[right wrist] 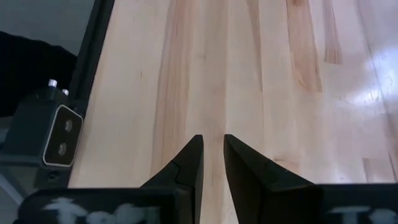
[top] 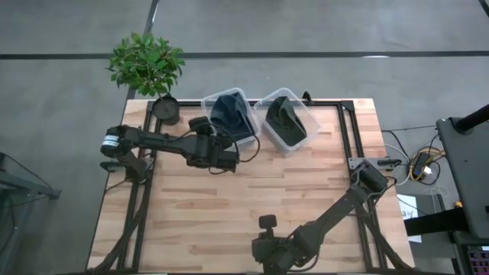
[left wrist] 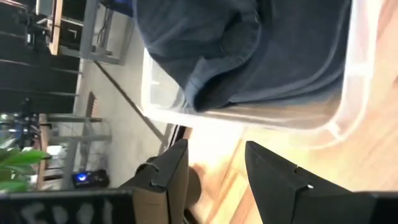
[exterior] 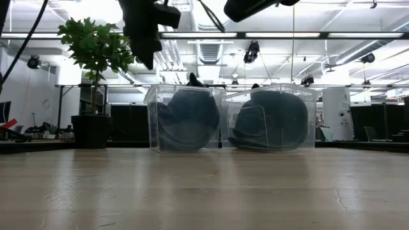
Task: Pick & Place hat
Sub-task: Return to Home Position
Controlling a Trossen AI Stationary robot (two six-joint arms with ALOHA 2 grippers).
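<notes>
Blue hat (top: 231, 114) lies in bin (top: 208, 101), upper centre. Left gripper (top: 231, 163) below it, fingers spread, empty; retreat next. Right gripper (right wrist: 211, 158) parked bottom centre, fingers nearly together.

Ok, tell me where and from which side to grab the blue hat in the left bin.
Probably from above. The blue hat lies slumped inside the clear bin, whose walls block any sideways approach. Take the raised fabric fold at its crown, which pokes above the rim in the low view. The left claw, open and empty, is beside that bin.
</notes>
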